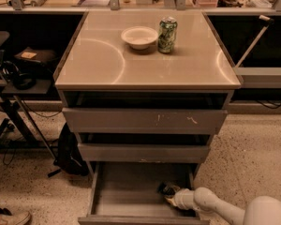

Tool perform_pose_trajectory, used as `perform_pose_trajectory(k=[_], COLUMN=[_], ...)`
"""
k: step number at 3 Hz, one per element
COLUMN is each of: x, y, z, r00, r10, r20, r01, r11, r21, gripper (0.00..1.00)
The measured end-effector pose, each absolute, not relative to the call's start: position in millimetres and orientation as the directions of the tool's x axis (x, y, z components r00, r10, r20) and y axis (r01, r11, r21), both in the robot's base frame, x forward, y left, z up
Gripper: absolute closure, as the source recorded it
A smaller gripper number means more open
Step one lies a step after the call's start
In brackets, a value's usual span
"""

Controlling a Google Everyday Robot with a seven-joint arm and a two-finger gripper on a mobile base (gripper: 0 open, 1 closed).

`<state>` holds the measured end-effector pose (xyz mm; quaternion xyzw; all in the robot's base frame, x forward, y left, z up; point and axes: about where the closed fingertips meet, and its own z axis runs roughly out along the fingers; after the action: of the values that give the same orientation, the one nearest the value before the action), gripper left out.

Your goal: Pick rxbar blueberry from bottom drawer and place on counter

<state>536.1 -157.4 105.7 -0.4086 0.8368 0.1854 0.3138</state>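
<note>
- In the camera view, your gripper (170, 196) is down inside the bottom drawer (126, 191), at its right side. The pale arm (215, 207) reaches in low from the right because the two drawers above leave little room overhead.
- A small dark shape sits at the gripper's tip, in the right part of the drawer. That is most likely the rxbar blueberry (164, 187), though you cannot cleanly separate the bar from the gripper here.
- The gripper has narrowed, but you cannot tell whether it is already holding the bar, so confirm that before you lift.
- The bottom drawer is pulled well out, which is what gives you access. The rest of its floor shows nothing else.
- The counter (107, 64) carries a white bowl (139, 36) and a green can (167, 34), just beside each other near the back. The broad front and left are bare, so judge those the easier spots for the bar.
- The lift will need to clear the drawer fronts above on the way up.
</note>
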Motion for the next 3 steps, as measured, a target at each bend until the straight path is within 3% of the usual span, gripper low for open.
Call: perform_pose_trajectory(k=[1, 2, 3], x=[561, 564, 532], y=[-166, -158, -136], z=[169, 270, 371], r00=[-0.332, -0.14, 0.005], r10=[-0.596, -0.598, -0.557], r20=[-0.731, -0.789, -0.83], r01=[-0.798, -0.752, -0.74], r11=[0.591, 0.582, 0.557], r21=[-0.119, -0.308, -0.378], gripper=[1.0, 1.0, 1.0])
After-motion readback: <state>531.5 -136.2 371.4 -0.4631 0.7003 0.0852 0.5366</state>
